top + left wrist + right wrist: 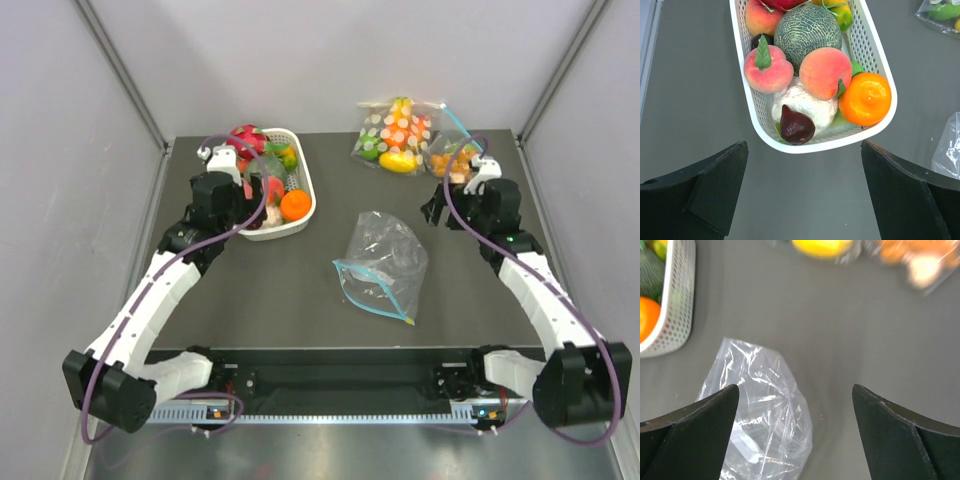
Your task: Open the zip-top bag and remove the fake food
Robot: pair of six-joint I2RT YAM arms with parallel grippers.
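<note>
The zip-top bag [382,265] lies crumpled in the middle of the table, its teal zip strip along the near-left edge. It looks empty. It also shows in the right wrist view [760,410]. The fake food sits in the white basket [305,178]: a pink-red dragon fruit [247,138] at its far end and three peaches [768,70] [825,72]. My left gripper [804,165] is open and empty just short of the basket's near end. My right gripper [795,405] is open and empty above the table, right of the bag.
The basket also holds a green melon [807,30], an orange [865,98], a white cauliflower [805,102] and a dark fig [796,125]. A polka-dot bag [395,135] and a small bag of orange pieces [455,158] lie at the back right. Walls close in on both sides.
</note>
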